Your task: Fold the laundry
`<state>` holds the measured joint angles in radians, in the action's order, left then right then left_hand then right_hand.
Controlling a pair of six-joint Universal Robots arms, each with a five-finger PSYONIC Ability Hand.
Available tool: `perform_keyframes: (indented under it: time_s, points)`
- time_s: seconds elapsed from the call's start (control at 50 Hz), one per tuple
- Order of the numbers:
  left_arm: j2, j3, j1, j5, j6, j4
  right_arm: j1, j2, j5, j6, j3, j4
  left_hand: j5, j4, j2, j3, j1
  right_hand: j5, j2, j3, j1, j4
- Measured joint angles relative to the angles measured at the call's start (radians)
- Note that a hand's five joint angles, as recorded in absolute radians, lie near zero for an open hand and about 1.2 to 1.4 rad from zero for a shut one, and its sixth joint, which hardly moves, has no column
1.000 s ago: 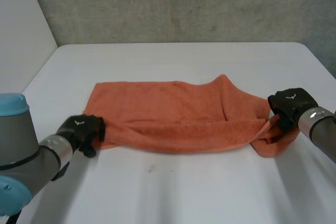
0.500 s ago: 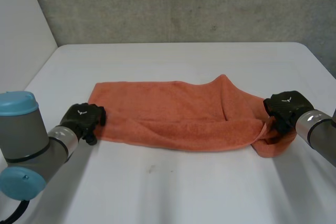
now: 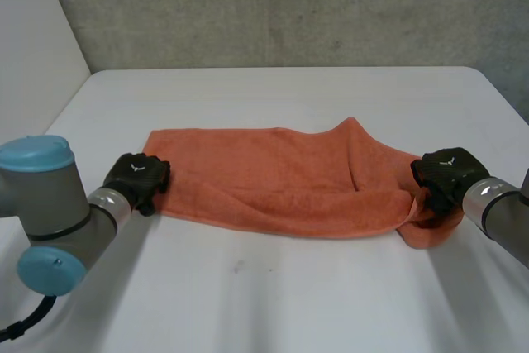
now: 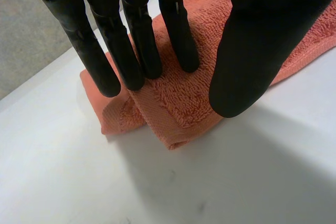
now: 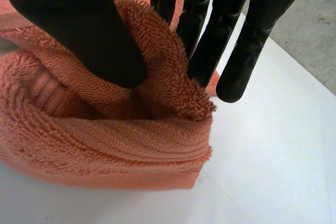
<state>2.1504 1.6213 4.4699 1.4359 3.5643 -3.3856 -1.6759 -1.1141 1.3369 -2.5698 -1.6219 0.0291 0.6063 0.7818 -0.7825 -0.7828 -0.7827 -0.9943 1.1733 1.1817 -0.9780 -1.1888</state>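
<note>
An orange towel (image 3: 273,179) lies stretched sideways across the middle of the white table (image 3: 289,295), loosely folded lengthwise. My left hand (image 3: 139,175) is at its left end. In the left wrist view its fingers (image 4: 136,35) are straight with their tips resting on the doubled-over corner of the towel (image 4: 178,108), and the thumb stands apart above the cloth's edge. My right hand (image 3: 442,173) is at the bunched right end. There the thumb (image 5: 79,19) and fingers pinch a raised fold of the towel (image 5: 105,145).
A grey wall runs behind the table's far edge. Bare table surface lies in front of the towel and behind it.
My left hand has moved back and inward onto the towel's left end, and the near left corner has shifted with it. My right hand has edged slightly left, still on its fold.
</note>
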Motion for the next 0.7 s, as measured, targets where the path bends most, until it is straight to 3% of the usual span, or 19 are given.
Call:
perform_keyframes:
  time_s: [0.48,0.7]
  points:
    - [0.036,-0.020,-0.006,-0.003,0.003,-0.003,-0.002,0.011,-0.001,0.032,-0.005,0.000,0.002,0.000,-0.001,-0.001,0.000,0.000,0.000,0.000,0.000,0.000]
    - [0.047,-0.025,-0.006,-0.002,0.006,-0.042,-0.006,0.010,-0.001,0.036,-0.011,0.000,0.181,0.181,-0.182,-0.179,-0.179,0.000,0.000,0.002,0.000,0.000]
